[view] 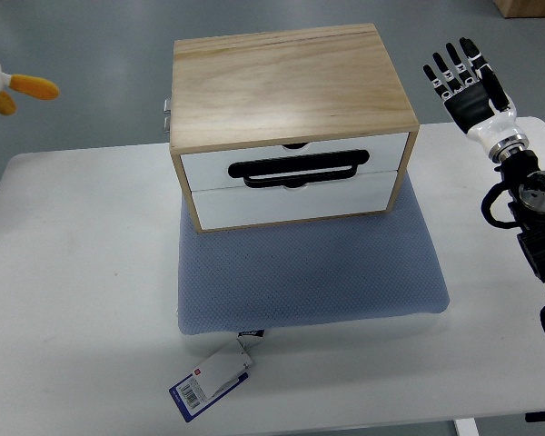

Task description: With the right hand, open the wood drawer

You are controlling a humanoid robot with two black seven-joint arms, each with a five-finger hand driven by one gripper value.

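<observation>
Right robot hand (pixel 463 80) hovers with fingers spread, empty, well right of one wood drawer box (pixel 291 123). Its two white drawers (pixel 295 182) sit closed on one blue cushion (pixel 313 268) on the tabletop (pixel 82 300).

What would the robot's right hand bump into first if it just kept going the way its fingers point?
Probably nothing. The right hand, fingers spread, points up and slightly left, past the table's far edge toward bare floor. The wooden drawer box lies off to its left, outside that line, though depth is unclear.
</observation>
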